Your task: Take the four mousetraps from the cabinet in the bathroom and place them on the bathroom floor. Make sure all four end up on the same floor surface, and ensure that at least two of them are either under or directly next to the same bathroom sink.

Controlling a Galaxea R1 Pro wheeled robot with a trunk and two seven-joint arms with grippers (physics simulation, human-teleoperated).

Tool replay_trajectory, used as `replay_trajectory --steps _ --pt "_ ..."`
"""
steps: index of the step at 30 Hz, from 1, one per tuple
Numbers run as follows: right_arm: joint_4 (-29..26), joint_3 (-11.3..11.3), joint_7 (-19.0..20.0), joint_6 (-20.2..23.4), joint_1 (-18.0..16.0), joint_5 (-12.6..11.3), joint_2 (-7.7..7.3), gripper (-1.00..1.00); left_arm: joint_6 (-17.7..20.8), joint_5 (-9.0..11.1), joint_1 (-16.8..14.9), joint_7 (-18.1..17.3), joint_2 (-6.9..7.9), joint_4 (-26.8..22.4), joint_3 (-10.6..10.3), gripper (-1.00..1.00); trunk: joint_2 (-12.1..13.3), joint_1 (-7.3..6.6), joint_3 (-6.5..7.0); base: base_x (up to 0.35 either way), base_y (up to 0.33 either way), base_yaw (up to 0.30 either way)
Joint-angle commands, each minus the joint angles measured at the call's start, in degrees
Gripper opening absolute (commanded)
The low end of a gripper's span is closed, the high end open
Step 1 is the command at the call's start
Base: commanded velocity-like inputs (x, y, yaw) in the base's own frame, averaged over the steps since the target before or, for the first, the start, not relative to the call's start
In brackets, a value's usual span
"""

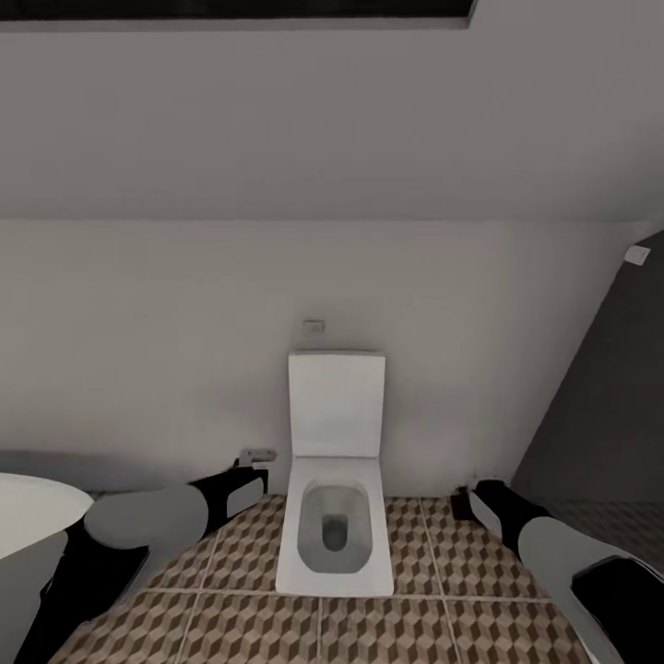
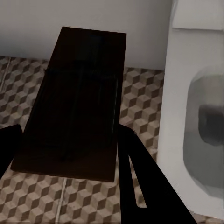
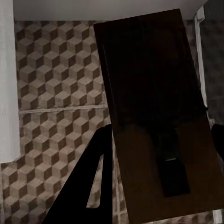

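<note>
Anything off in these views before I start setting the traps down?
Nothing spilled or damaged. Both grippers carry a mousetrap: the left gripper holds one mousetrap, the right gripper another. But you face the toilet, lid up, on the tiled floor; at the head view's left edge sits a white rounded rim.

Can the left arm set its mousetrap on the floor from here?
Probably yes. The left gripper holds a mousetrap over bare floor beside the toilet, with nothing between them. No sink is in view, though.
</note>
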Motion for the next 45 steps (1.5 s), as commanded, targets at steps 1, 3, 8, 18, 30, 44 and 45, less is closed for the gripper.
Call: replay_trajectory --steps 1,3,8,18,30,44,45 --pt "0.65 0.02 1.13 -0.36 0.31 -0.02 0.02 -1.00 0.01 -0.21 0.30 -0.09 0.00 -0.04 -0.02 -1.00 0.00 0.00 0.01 0.011 0.000 0.000" --pt "1.31 0.10 2.56 -0.70 0.76 0.06 0.05 -1.00 -0.05 -0.28 0.90 -0.09 0.01 -0.07 -0.03 -1.00 0.00 0.00 0.01 0.006 0.000 0.000" --pt "1.72 0.09 3.55 -2.37 1.65 0.66 0.05 -1.00 -0.09 -0.27 1.61 -0.09 -0.25 -0.23 -0.03 -1.00 0.00 0.00 0.01 0.001 0.000 0.000" --pt "1.77 0.07 3.65 -2.84 1.82 0.83 -0.02 -1.00 -0.02 -0.24 1.68 -0.15 -0.07 -0.20 0.04 -1.00 -2.01 1.10 -0.89 0.000 0.000 0.000" --pt "1.85 0.07 3.65 -3.02 1.90 0.88 -0.04 -1.00 0.15 -0.24 1.68 -0.18 -0.06 -0.16 0.03 -1.00 -6.82 3.73 -3.05 0.000 0.000 0.000" --pt "1.87 0.12 4.36 -9.35 2.26 0.88 -0.21 -1.00 -0.03 -0.03 1.70 0.20 0.45 1.51 0.05 -1.00 -12.44 6.81 -5.56 0.000 0.000 0.000" --pt "1.89 0.13 4.52 -10.13 2.45 0.93 -0.23 -1.00 -0.05 0.02 1.70 0.19 0.52 1.57 0.07 -1.00 -12.84 7.03 -5.74 0.000 0.000 0.000"
